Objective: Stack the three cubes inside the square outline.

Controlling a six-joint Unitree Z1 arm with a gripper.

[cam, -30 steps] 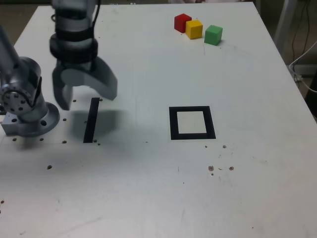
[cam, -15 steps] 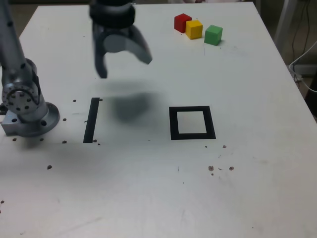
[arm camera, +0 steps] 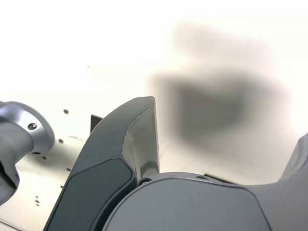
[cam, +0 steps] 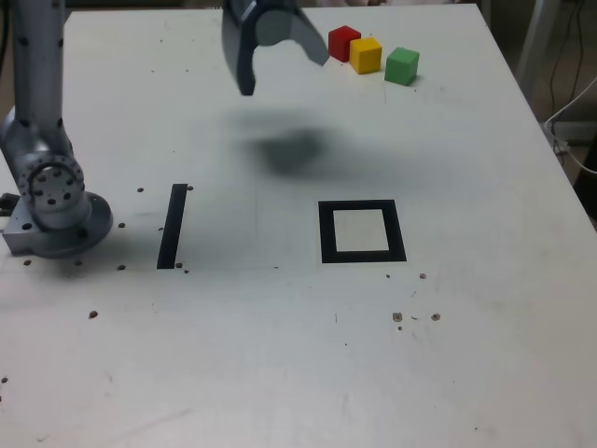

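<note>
So basically nothing's stacked yet. The square outline sits on the white surface with its white middle totally bare. All three cubes are well apart from it, toward the far edge of the surface: the red cube, the yellow cube just beside it and looking like it touches, then the green cube with a small gap from the yellow one. They form a little diagonal row, all sitting flat, none on top of another.

The claw hangs in the air with its jaws spread wide and nothing between them, well apart from the square outline and near the red cube, on the exterior view's left of it. The wrist view backs that up: just the claw's fingers and its shadow on bare surface, no cube in there.

My guess is it's lining up for the first pick, probably red since that's nearest. So all three picks and placements are left, zero done.
</note>
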